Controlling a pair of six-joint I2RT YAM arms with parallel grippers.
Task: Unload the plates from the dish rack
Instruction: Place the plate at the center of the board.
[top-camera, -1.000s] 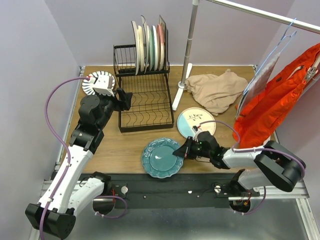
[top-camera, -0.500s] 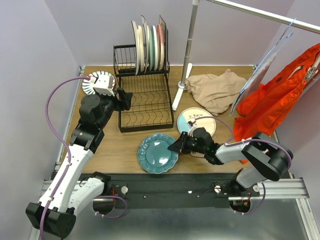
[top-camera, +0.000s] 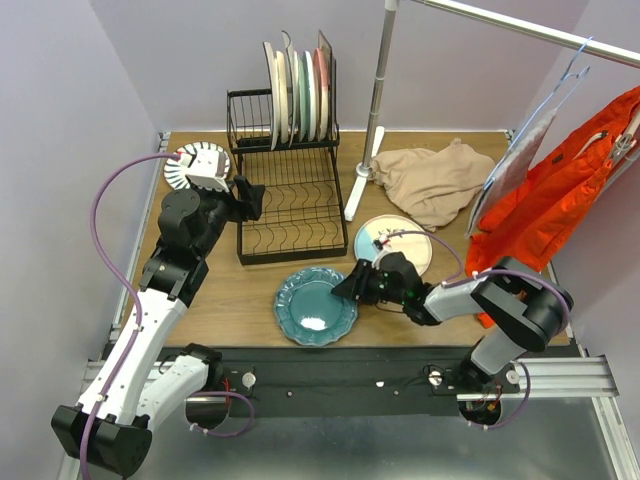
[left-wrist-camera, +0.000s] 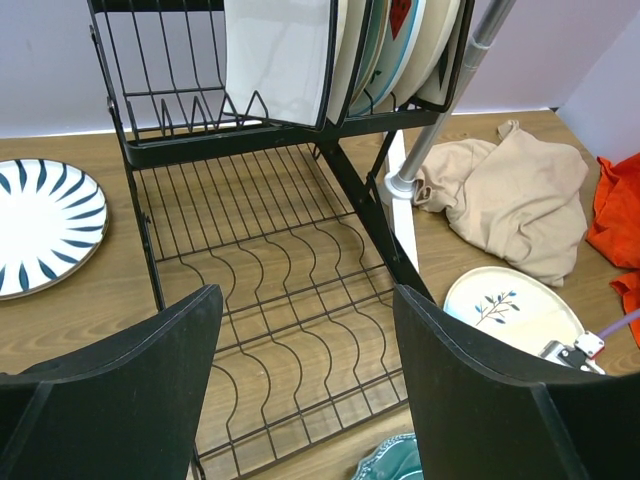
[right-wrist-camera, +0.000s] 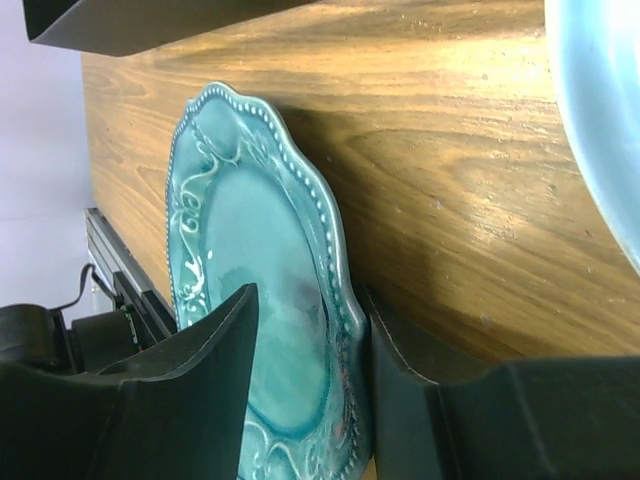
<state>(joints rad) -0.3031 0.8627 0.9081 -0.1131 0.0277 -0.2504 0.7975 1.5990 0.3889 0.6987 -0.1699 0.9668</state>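
Observation:
The black wire dish rack (top-camera: 290, 205) stands at the back left, with several plates (top-camera: 298, 88) upright in its upper basket. Its lower tray is bare. A white dark-striped plate (top-camera: 196, 165) lies left of the rack, and a cream-blue plate (top-camera: 395, 240) lies to its right. The scalloped teal plate (top-camera: 312, 308) lies flat near the front edge. My right gripper (top-camera: 347, 290) is open with the teal plate's (right-wrist-camera: 250, 280) right rim between its jaws. My left gripper (top-camera: 250, 198) is open and empty, hovering before the rack's lower tray (left-wrist-camera: 270, 280).
A metal rail stand's pole (top-camera: 375, 110) rises just right of the rack. A beige cloth (top-camera: 435, 180) lies at the back right. An orange garment (top-camera: 560, 200) hangs on the far right. The cream-blue plate's edge (right-wrist-camera: 600, 120) is close beside my right gripper.
My right gripper has carried the teal plate left and a little toward the rack, and the plate now lies flat. The left arm has not moved.

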